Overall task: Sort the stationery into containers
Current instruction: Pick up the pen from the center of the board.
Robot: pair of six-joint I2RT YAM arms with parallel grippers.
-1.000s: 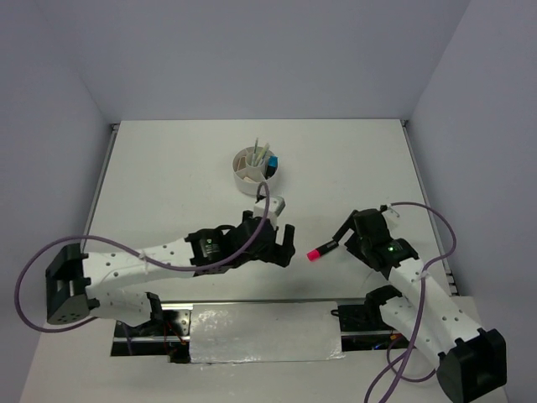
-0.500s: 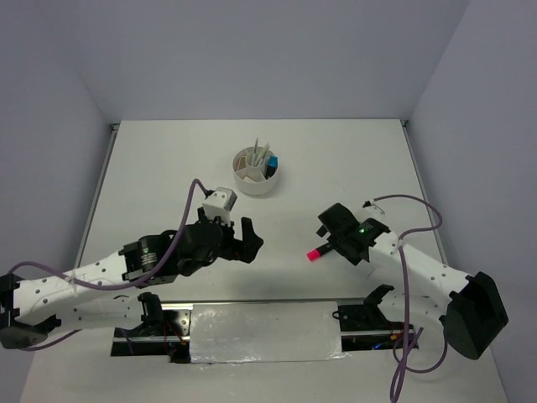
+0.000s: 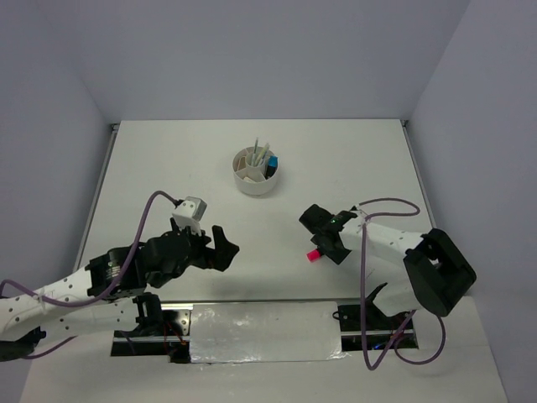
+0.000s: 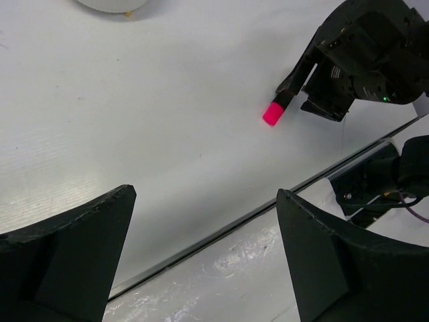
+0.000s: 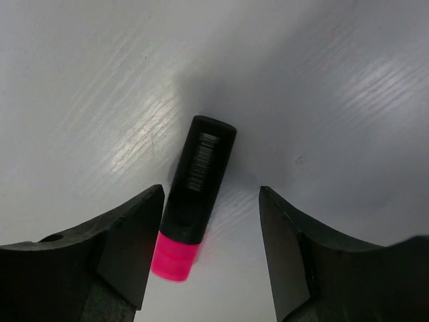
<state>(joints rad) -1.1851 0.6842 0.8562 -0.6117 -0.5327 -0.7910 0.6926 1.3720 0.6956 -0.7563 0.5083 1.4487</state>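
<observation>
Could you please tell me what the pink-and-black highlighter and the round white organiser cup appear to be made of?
The pink-and-black highlighter is likely hard plastic. Its black barrel looks smooth and semi-matte, with a pale printed patch, and its pink end is evenly coloured. The round white organiser cup is probably moulded plastic, since it is uniformly white with thin inner dividers. It is too small in the top view to judge its sheen.

White table inside a pale walled booth.
The table [image 3: 352, 159] has a matte white top, enclosed by lilac-grey walls [image 3: 252, 50] at the back and both sides; a shiny silver strip [image 3: 264, 332] runs along its near edge.
</observation>
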